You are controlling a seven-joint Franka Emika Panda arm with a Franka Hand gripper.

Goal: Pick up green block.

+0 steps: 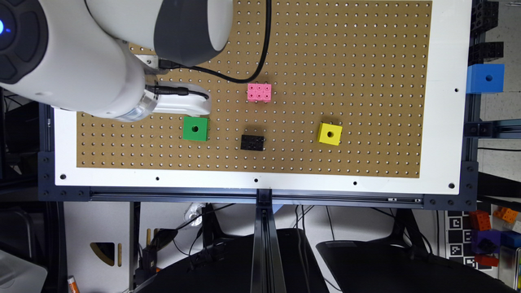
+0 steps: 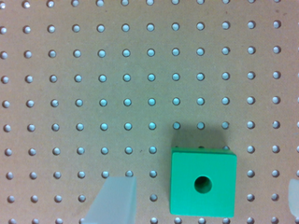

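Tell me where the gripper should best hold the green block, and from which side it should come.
Probably from above, closing on two opposite flat side faces of the green block. It sits flat on the pegboard, hole upward, with free space around it. The open gripper does not yet straddle it.

A robotics lab bench is showing here: a brown perforated pegboard [image 1: 325,61] is sitting in a white panel [image 1: 443,122] on a dark aluminium extrusion frame [image 1: 264,195], with black cables [image 1: 260,53] trailing and printed fiducial marker sheets [image 1: 458,240] lying beside spare coloured blocks [image 1: 488,232].
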